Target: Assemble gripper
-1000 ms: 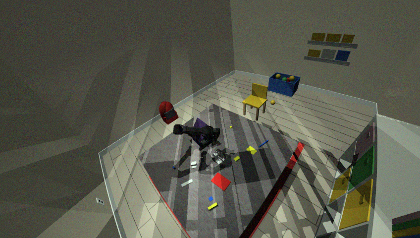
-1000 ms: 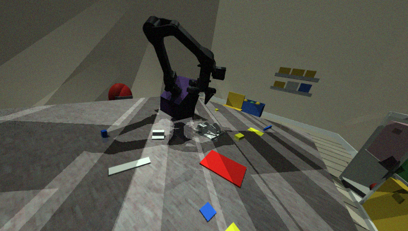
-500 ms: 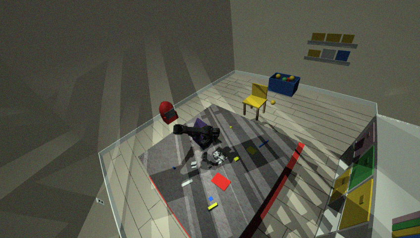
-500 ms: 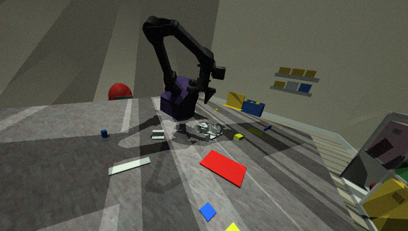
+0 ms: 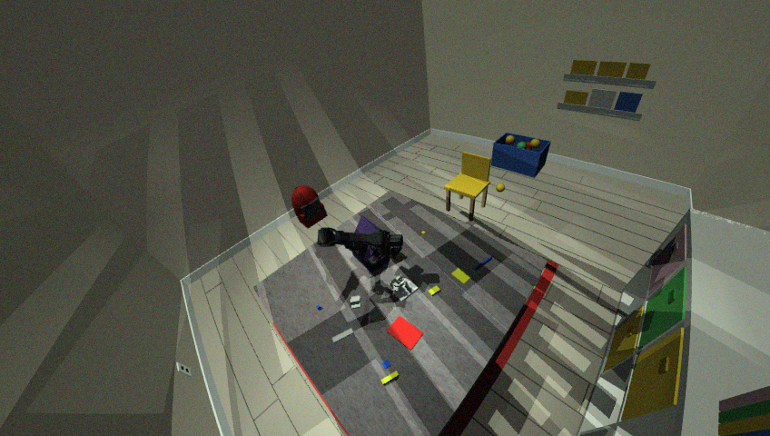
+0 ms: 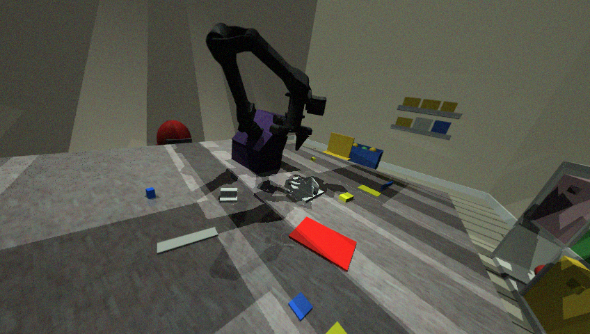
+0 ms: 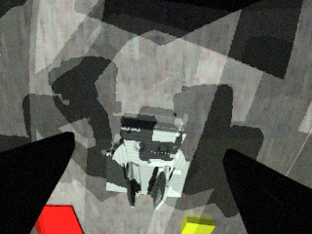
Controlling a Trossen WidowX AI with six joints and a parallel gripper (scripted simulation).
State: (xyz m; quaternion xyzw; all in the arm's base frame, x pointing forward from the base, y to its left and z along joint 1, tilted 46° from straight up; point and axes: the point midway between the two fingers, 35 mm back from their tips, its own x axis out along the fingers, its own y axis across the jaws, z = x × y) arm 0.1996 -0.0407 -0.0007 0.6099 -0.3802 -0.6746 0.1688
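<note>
My gripper is open and empty, raised above the gripper assembly. The black and white housing plate lies on top of the assembly, with two round holes side by side. The two jaws stick out from under it, side by side with a narrow gap between them. The white gripper base lies under them on the mat; in the top view the assembly is small. The gear teeth and pins are hidden. Patchy shadow makes it hard to tell whether the plate is fully level and closed.
A red plate lies in front of the assembly. A yellow block lies to its right, a white block to its left. A white strip lies front left.
</note>
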